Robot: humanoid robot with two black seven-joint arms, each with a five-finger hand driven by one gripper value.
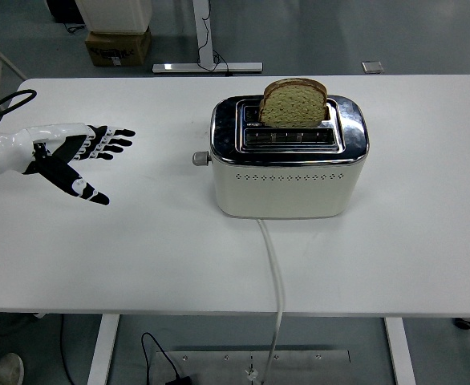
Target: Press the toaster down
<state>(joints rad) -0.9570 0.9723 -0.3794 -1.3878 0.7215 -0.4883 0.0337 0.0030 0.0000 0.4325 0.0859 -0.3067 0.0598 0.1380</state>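
Left robot hand (pixel 68 152) is hanging over the left side of the worktop (pixel 139 241), coming in from the left edge. It's wide open: four fingers (pixel 111 140) stretched out flat toward the right, thumb splayed down toward the near edge. It's holding nothing and touching nothing. White and black shell, forearm running off frame. A black cable is looping up by the wrist at the far left.

Toaster (pixel 289 164) is sitting a bit right of centre on the worktop, well apart from the robot hand. Cream body, chrome top, a row of small vent holes along the front face. Two slots are running left to right. A slice of bread (pixel 294 103) is standing upright in the far slot, most of it sticking up above the chrome. Near slot is looking empty. Lever knob (pixel 200 159) is poking out of the toaster's left end, on the side facing the robot hand, sitting high near the top edge of the cream body.

White power cord (pixel 276 277) is running from the toaster's front base toward the near edge and dropping over it to the floor.

Right arm isn't showing.
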